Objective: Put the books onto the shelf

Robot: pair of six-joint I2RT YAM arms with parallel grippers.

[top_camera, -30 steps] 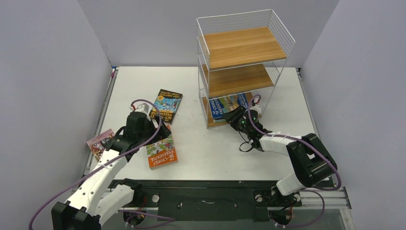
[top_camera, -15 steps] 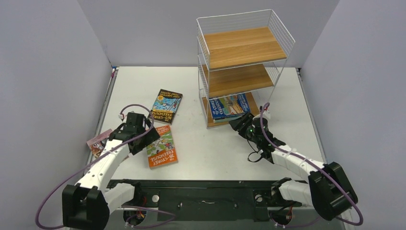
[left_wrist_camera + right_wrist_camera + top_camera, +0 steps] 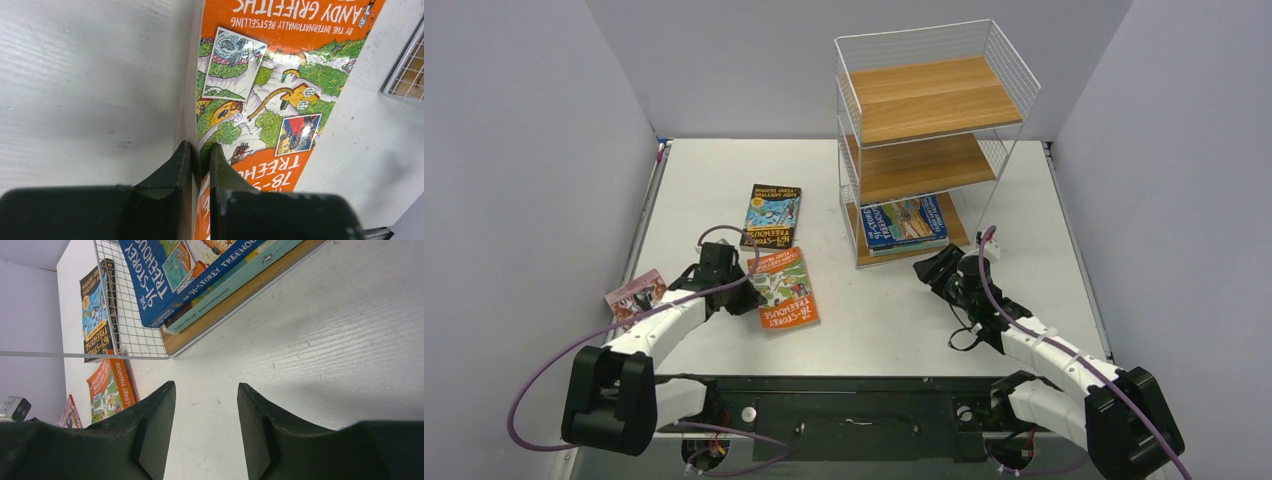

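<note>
**Orange paperback pinched by its edge; three books not yet shelved**

Your thin orange paperback [image 3: 786,288], glossy, with green cartoon panels and an orange title band, lies on the white table [image 3: 874,320], left of centre. It is well apart from the tall white wire rack [image 3: 934,95] with wooden boards at the back right.

Its long left edge looks slightly raised, because the left gripper [image 3: 199,150] has its black fingers closed on that edge, low and pointing steeply down at the table.

Just behind it the dark black-and-blue paperback [image 3: 772,215] lies flat, and the pink paperback [image 3: 634,295] sits at the table's left edge.

In the rack's bottom tier a blue paperback [image 3: 200,265] rests on another book; the two boards above hold none.

Your right gripper [image 3: 206,387] hangs just in front of that tier, jaws apart, holding nothing.
</note>
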